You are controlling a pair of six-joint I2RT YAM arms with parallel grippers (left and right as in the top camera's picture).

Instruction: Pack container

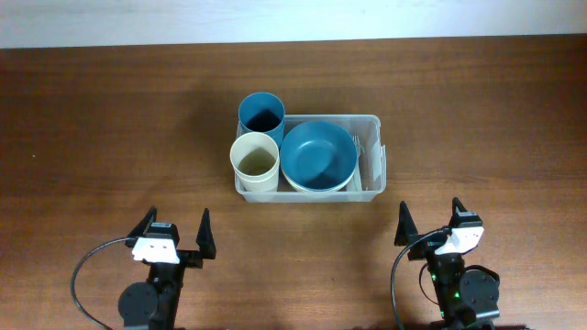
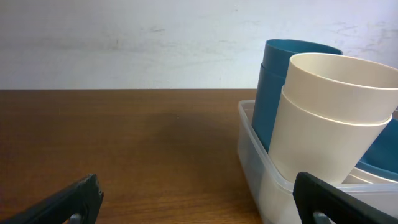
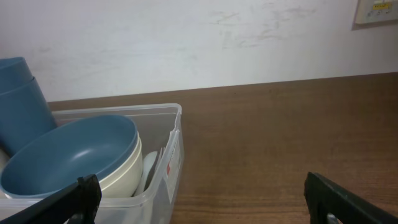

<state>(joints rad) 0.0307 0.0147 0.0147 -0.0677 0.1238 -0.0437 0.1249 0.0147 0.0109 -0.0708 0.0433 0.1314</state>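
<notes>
The clear plastic container (image 1: pixel 371 122) sits at the table's middle. Inside it stand a blue cup (image 1: pixel 261 114) and a cream cup (image 1: pixel 254 159) on the left, and a blue bowl (image 1: pixel 318 154) nested on a cream bowl on the right. White utensils (image 1: pixel 364 151) lie along its right wall. My left gripper (image 1: pixel 172 236) is open and empty, near the front edge, left of the container. My right gripper (image 1: pixel 430 224) is open and empty, front right of it. The left wrist view shows the cream cup (image 2: pixel 336 112), the blue cup (image 2: pixel 277 81) and the container (image 2: pixel 252 155). The right wrist view shows the blue bowl (image 3: pixel 68 152) and the container (image 3: pixel 169 155).
The brown wooden table (image 1: pixel 110 128) runs to a white wall at the back. A pale wall plate (image 3: pixel 376 9) shows at the top right of the right wrist view.
</notes>
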